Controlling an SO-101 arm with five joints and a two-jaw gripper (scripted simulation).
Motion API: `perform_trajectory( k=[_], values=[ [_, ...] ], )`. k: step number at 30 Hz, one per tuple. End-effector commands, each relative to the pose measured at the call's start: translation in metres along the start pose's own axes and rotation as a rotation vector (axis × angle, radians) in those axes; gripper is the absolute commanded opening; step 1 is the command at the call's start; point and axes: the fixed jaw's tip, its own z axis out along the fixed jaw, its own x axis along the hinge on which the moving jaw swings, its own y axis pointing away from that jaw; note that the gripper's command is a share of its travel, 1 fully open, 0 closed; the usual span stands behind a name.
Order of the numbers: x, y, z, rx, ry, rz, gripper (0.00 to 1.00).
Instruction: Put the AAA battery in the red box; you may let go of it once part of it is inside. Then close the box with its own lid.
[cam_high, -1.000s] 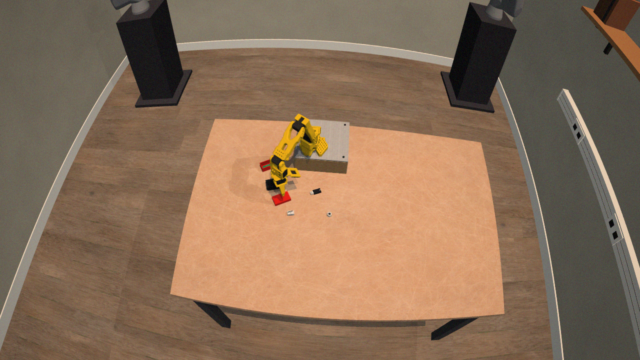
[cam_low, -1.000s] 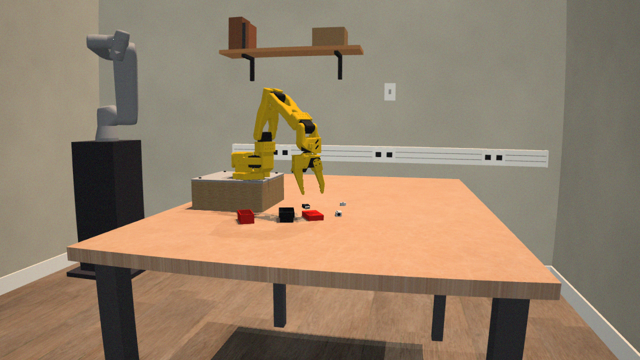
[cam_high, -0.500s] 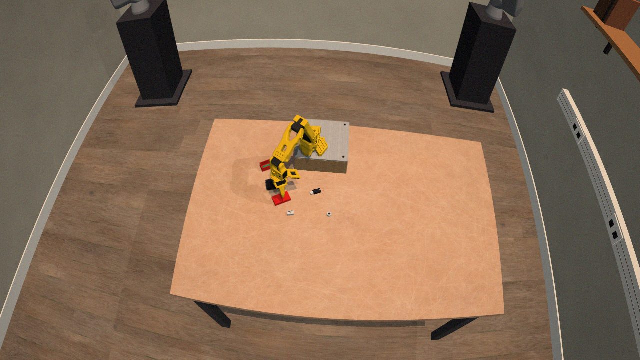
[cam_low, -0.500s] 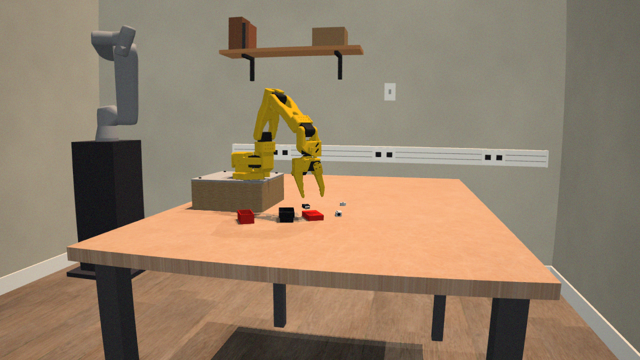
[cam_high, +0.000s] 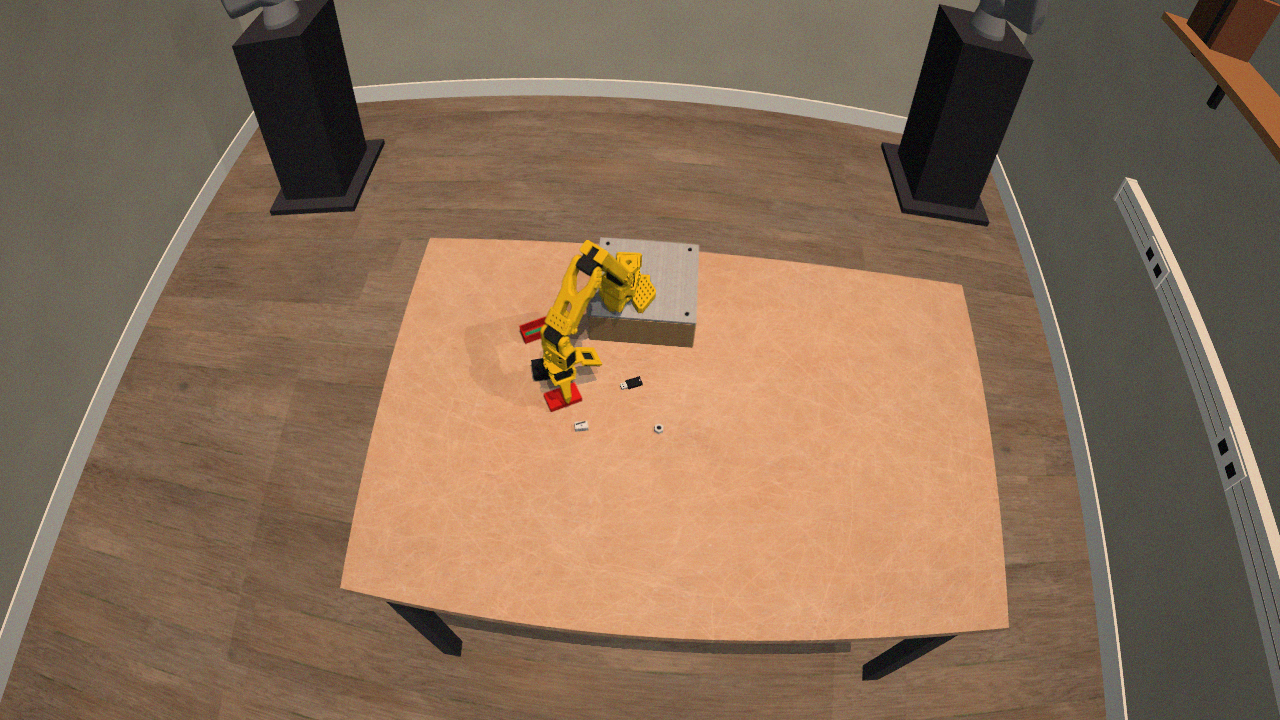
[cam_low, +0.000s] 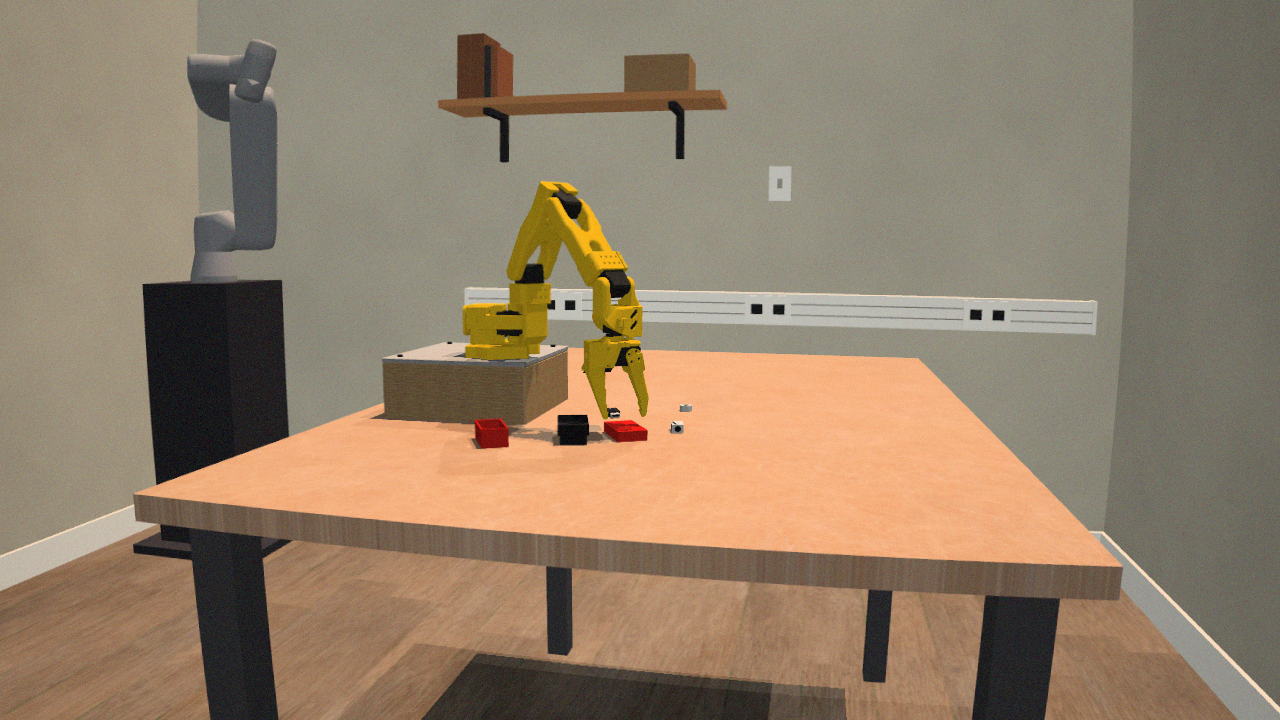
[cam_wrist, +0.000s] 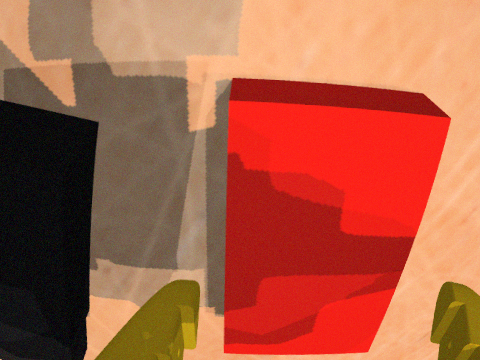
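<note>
The red box (cam_high: 524, 336) (cam_low: 491, 435) stands open on the table beside the robot's base. A green thing (cam_high: 534, 332), by its look the battery, lies inside it; the wrist view does not show the box. The red lid (cam_high: 554, 402) (cam_low: 626, 432) (cam_wrist: 320, 145) lies flat, apart from the box, beyond a black box. My gripper (cam_high: 566, 396) (cam_low: 624, 414) (cam_wrist: 315, 317) is open and empty, pointing down just above the lid. In the wrist view one fingertip is on each side of the lid's near end. I see no contact.
The black box (cam_high: 538, 369) (cam_low: 572, 429) (cam_wrist: 45, 210) stands between the red box and the lid. A USB stick (cam_high: 632, 382) (cam_low: 613, 412), a small pale sharpener-like block (cam_high: 581, 426) (cam_low: 677, 428) and a nut (cam_high: 658, 428) (cam_low: 685, 407) lie near the lid.
</note>
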Motion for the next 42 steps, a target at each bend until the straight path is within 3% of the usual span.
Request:
perform_trajectory(
  k=[1, 14, 42],
  values=[
    [0.0, -0.002, 0.01, 0.002, 0.001, 0.0, 0.29],
    [-0.002, -0.002, 0.022, 0.002, 0.001, 0.0, 0.29],
    [0.0, -0.002, 0.023, 0.002, 0.001, 0.0, 0.29]
  ],
)
